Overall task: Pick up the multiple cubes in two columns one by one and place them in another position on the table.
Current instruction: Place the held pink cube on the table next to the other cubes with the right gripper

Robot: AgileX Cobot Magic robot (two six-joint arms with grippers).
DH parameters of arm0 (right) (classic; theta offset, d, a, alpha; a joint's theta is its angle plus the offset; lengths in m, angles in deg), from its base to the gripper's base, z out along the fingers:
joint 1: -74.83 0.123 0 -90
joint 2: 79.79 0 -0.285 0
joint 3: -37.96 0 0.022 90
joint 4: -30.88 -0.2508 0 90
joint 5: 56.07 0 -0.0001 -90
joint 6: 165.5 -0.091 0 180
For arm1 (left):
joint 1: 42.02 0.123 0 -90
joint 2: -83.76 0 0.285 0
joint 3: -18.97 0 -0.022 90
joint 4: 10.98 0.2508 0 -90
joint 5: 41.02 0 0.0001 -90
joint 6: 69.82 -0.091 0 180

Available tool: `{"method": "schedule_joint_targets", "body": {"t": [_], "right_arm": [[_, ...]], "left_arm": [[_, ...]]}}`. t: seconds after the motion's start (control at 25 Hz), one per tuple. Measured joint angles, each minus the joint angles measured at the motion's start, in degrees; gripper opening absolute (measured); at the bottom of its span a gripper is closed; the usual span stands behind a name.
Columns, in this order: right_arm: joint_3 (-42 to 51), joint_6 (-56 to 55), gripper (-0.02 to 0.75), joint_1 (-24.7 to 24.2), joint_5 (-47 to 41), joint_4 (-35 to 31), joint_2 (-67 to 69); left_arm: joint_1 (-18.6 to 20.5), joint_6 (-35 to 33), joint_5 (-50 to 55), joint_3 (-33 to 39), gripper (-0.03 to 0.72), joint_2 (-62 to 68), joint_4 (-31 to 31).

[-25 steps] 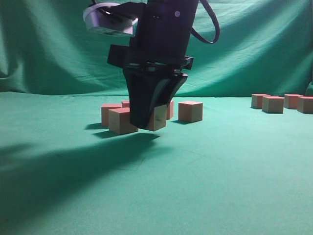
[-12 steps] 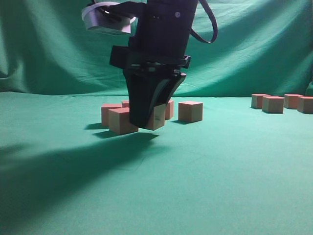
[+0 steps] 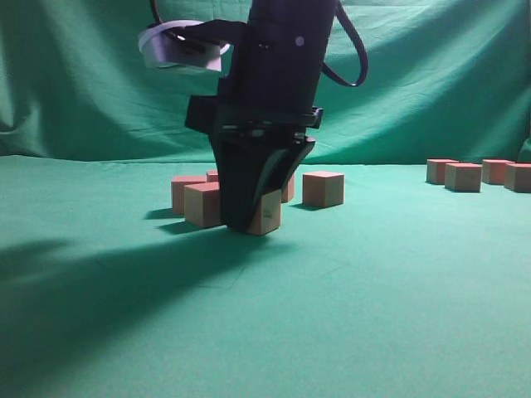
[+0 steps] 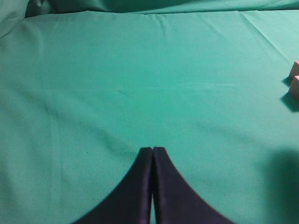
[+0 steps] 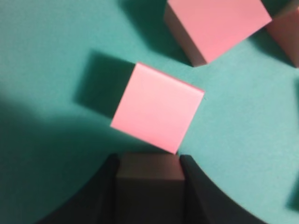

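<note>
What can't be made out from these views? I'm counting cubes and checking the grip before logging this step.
- Exterior view: the right hand covers most of the held cube and part of the cluster behind, so the count there is unsure.
- Exterior view: whether the held cube touches the table is unclear.
- Right wrist view: the held cube is dark and blurred; neighbouring cubes are cut off by the edge.
- Left wrist view: two cubes are cropped at the right edge.

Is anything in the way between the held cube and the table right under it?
Nothing visible. The right gripper holds a cube low over bare green table. The nearest cube sits just to its left, beside it rather than underneath.
</note>
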Motion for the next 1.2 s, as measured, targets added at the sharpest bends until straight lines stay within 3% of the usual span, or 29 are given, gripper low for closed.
{"method": "schedule_joint_targets", "body": {"t": [1.2], "right_arm": [[0.0, 1.4, 0.266, 0.0, 0.8, 1.2, 0.1]], "left_arm": [[0.0, 0.0, 0.0, 0.0, 0.0, 0.0, 0.0]]}}
